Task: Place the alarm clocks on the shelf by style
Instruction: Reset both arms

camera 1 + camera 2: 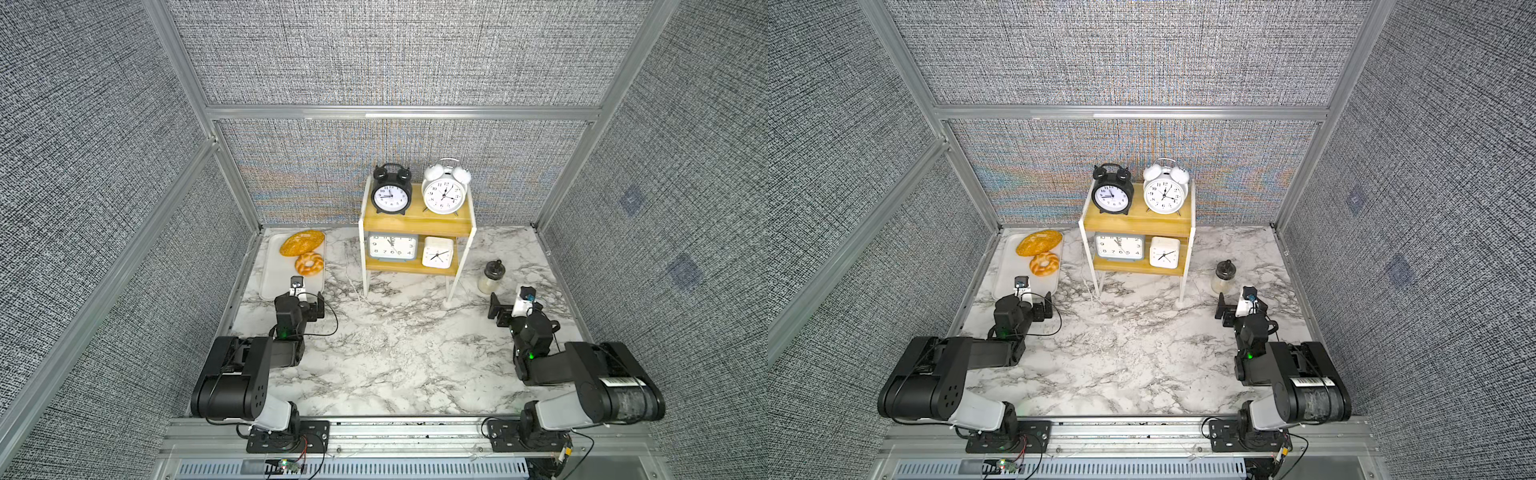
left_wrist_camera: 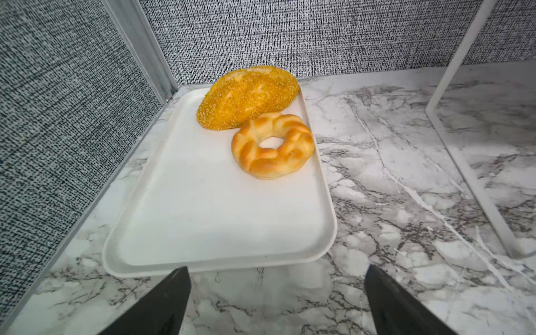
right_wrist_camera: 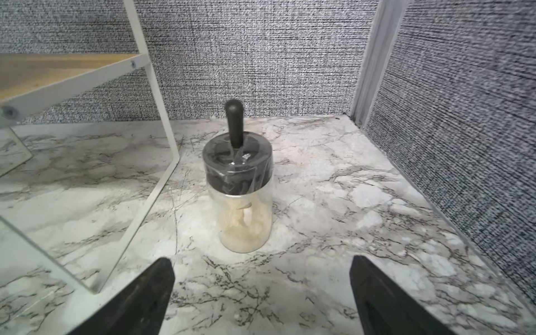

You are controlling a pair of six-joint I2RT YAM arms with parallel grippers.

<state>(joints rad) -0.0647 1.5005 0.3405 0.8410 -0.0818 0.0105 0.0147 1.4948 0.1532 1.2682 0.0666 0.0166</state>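
Observation:
The shelf [image 1: 415,222] [image 1: 1138,224] stands at the back centre. On its top board are the black twin-bell alarm clock [image 1: 390,195] and the white twin-bell one [image 1: 444,195]. Below sit the grey-blue rectangular clock [image 1: 392,246] and the small white square clock [image 1: 437,252]. My left gripper [image 1: 299,301] [image 2: 277,290] is open and empty, low at the tray's near edge. My right gripper [image 1: 515,305] [image 3: 262,284] is open and empty too, just short of the jar and to the right of the shelf's leg [image 3: 150,197].
A white tray [image 1: 274,282] [image 2: 203,217] at the back left carries a seeded loaf [image 1: 302,243] and a ring-shaped bread [image 1: 309,263]. A small jar with a dark lid [image 1: 490,278] [image 3: 239,197] stands right of the shelf. Fabric walls close in three sides.

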